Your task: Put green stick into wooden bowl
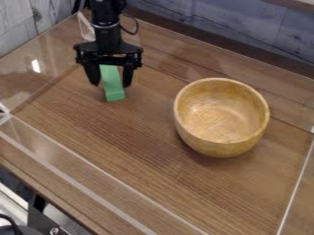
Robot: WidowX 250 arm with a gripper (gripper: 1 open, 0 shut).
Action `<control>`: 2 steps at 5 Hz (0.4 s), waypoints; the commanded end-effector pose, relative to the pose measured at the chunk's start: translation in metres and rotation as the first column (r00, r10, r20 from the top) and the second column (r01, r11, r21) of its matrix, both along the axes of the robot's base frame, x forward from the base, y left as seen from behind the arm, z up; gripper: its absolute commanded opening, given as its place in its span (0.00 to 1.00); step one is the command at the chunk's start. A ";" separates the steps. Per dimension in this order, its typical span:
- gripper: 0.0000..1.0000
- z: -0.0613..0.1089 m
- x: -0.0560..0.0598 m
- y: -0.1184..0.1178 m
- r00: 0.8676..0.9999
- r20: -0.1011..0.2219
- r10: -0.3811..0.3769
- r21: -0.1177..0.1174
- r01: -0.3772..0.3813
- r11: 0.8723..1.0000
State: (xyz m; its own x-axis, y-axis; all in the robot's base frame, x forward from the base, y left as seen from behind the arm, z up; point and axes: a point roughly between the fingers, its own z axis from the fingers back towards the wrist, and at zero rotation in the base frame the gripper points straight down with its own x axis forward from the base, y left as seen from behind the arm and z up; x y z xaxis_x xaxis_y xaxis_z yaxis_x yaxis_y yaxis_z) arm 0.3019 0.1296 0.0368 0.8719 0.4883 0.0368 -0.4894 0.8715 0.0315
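The green stick [113, 85] lies on the wooden table at the upper left, a short bright green bar. My gripper [110, 75] points straight down over it, open, with one black finger on each side of the stick's far end. Whether the fingers [91, 73] touch the stick I cannot tell. The wooden bowl [221, 116] stands to the right of the stick, round, light tan, thick-rimmed and empty, about a bowl's width away from the gripper.
A clear plastic wall [147, 197] runs around the table top, along the front and both sides. A grey plank wall [245, 23] stands behind. Bare wood [123, 138] lies between the stick and the bowl.
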 end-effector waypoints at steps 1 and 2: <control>1.00 0.014 0.013 0.003 0.999 0.045 -0.008 0.026 0.006 1.000; 1.00 0.013 0.015 0.004 0.999 0.035 -0.005 0.027 0.004 1.000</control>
